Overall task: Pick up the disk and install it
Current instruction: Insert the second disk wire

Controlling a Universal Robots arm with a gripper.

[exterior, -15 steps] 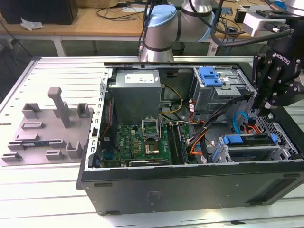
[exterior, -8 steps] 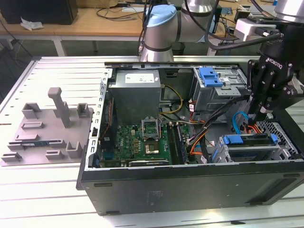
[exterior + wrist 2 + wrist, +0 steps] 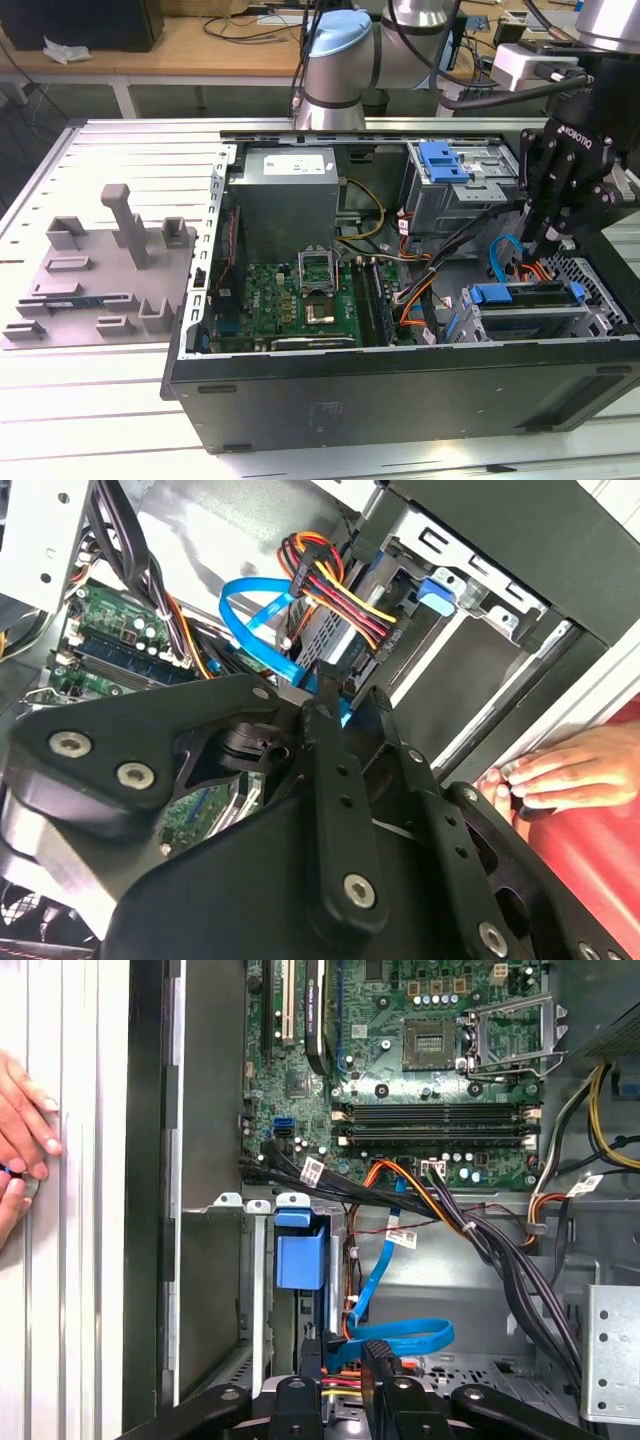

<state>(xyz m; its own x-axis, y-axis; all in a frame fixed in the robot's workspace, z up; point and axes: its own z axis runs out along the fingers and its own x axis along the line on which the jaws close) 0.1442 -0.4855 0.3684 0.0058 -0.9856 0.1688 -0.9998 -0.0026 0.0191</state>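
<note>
Hovering: one gripper (image 3: 548,243) above one disk (image 3: 528,318).

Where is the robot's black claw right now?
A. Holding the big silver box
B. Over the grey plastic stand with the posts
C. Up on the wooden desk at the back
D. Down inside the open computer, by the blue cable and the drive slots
D: in the exterior view the gripper reaches down into the open computer case, beside the blue cable and above the drive bay, far from the grey fixture.
</note>
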